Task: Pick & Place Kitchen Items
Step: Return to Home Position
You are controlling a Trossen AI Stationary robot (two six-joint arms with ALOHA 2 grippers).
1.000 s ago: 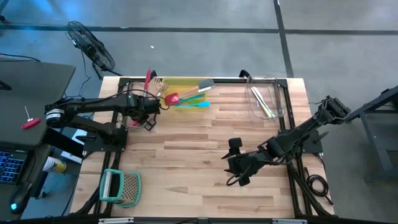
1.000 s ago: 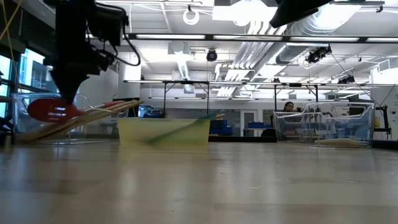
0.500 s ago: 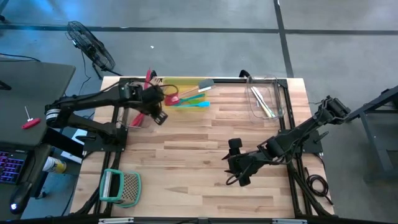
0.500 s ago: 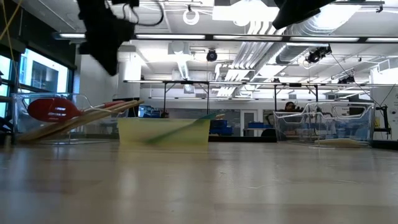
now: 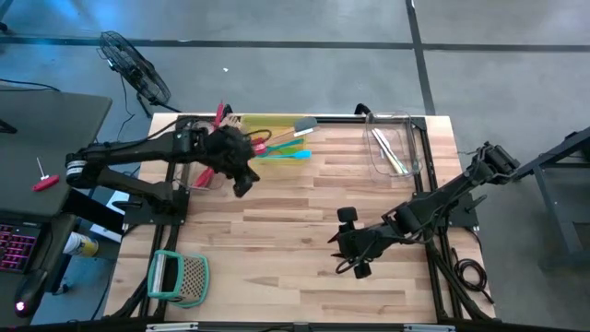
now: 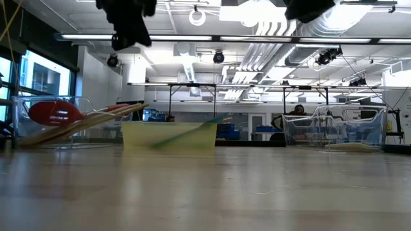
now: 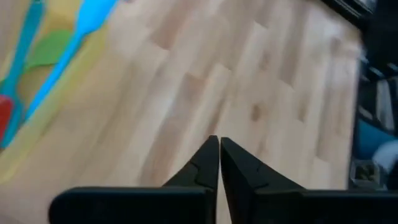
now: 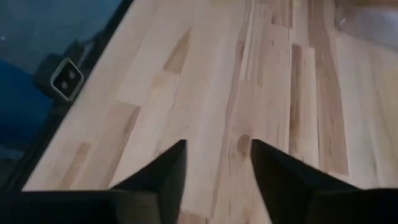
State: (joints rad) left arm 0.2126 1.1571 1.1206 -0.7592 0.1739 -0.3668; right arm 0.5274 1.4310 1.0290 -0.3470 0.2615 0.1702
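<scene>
Right gripper (image 8: pixel 217 149) was nearest, over bare desk (image 5: pixel 277 249) at front right. Fingers were spread, nothing between them, touching nothing.

Left gripper (image 7: pixel 219 149) hung above the desk just in front of the yellow bin (image 5: pixel 277 120). Fingertips were pressed together and it was empty.

Most kitchen items sat in bins along the far edge:
- Yellow bin, middle: blue spatula (image 5: pixel 293 155), green spatula (image 5: pixel 284 143), red spatula (image 5: pixel 255 146) and grey spatula (image 5: pixel 305 123).
- Left clear bin (image 6: pixel 38 102), just beside the yellow bin: red spoon (image 6: pixel 54 113) on wooden utensils (image 6: pixel 96 119), which leaned out over the rim.
- Right clear bin (image 5: pixel 407 120), far right corner: a few slim utensils (image 5: pixel 389 153), type too small to tell.
</scene>
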